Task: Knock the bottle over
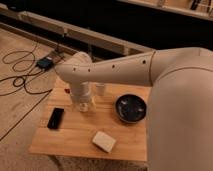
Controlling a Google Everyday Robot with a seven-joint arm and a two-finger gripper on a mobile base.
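phone (55,118): on table (75,136), left side
block (104,141): table front, right of phone
bowl (131,108): table right, behind block
cup (101,90): table rear, left of bowl
gripper (84,105): well above table, between phone and bowl

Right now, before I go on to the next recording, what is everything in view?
table: one, light wood, centre
phone: one, black, table's left side in view
block: one, white, near the front edge
bowl: one, dark, table's right side in view
cup: one, white, back of table, behind the arm
bottle: one, clear, on the table under the hand
cables: several, black, floor at left
box: one, dark bluish, floor by the cables
arm: one, white, reaching from the right
hand: one, white, well above the table between phone and bowl
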